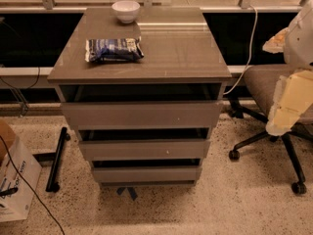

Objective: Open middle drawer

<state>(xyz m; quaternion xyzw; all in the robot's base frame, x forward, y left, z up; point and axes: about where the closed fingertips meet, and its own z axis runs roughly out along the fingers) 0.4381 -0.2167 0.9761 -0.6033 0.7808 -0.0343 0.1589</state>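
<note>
A grey-brown cabinet (142, 58) with three handleless drawers stands in the middle of the camera view. The middle drawer (144, 150) has a plain flat front with a tiny pale dot and a dark gap above it. The taller top drawer (142, 114) is above it and the shorter bottom drawer (146, 174) is below it. My gripper (288, 104), pale yellow, hangs at the right edge of the view. It is well to the right of the cabinet, about level with the top drawer, and touches nothing.
A white bowl (125, 10) and a blue snack bag (114, 49) sit on the cabinet top. An office chair (266, 84) stands at the right, behind my gripper. A cardboard box (12, 180) and a black bar (56, 158) lie on the floor at the left.
</note>
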